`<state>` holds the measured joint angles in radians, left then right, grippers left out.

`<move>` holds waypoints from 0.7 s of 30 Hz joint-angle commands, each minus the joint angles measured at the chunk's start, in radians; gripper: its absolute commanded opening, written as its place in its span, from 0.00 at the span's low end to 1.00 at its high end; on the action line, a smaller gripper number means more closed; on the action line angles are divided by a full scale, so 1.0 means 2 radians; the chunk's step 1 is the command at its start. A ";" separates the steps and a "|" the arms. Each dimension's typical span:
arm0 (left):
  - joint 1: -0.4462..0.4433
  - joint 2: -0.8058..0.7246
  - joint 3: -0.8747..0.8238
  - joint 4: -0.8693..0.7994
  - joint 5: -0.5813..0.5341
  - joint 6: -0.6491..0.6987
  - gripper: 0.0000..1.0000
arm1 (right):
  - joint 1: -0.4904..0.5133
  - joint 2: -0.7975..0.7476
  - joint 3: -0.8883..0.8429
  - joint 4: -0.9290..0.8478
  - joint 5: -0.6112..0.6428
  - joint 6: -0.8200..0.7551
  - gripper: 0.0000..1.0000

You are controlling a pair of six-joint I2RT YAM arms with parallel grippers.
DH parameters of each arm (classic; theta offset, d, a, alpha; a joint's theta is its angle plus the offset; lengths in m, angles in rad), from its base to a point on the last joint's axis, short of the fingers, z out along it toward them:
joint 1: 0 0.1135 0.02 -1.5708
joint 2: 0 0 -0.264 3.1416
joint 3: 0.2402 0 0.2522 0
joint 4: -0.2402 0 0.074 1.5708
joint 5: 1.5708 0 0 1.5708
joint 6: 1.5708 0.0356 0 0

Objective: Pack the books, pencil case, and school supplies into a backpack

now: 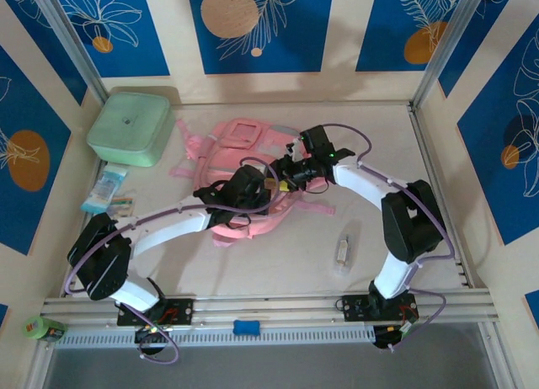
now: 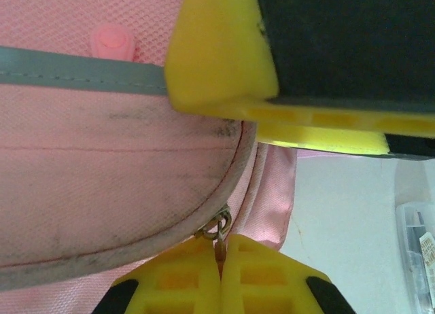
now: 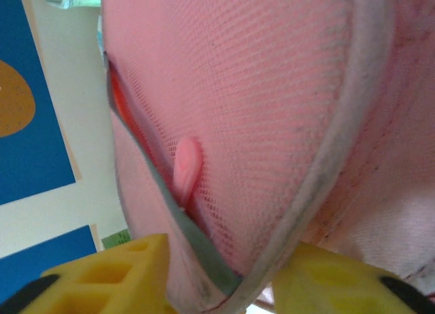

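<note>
Beige tabletop (image 1: 286, 258) — pink backpack (image 1: 229, 151)

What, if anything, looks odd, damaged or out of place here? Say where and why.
The backpack has dark grey smudges across its pink front panel, so it looks soiled. The clear pencil case lies alone on the table, right of the backpack, not yet packed.
</note>
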<state>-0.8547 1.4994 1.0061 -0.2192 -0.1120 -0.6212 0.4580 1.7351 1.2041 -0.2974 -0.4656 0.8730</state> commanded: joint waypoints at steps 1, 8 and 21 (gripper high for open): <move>0.005 -0.025 -0.007 0.017 0.007 0.015 0.00 | -0.001 0.015 0.019 0.015 0.000 0.012 0.28; 0.019 -0.045 -0.019 -0.034 -0.011 0.040 0.00 | -0.022 0.007 0.034 -0.051 0.018 -0.055 0.00; 0.066 -0.119 -0.081 0.001 0.115 0.089 0.00 | -0.087 0.048 0.156 -0.161 0.003 -0.160 0.00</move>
<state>-0.7090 1.2972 0.8787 -0.2420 -0.0486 -0.4614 0.3119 1.8133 1.4376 -0.6315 -0.5072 0.6113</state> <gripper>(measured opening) 0.050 0.057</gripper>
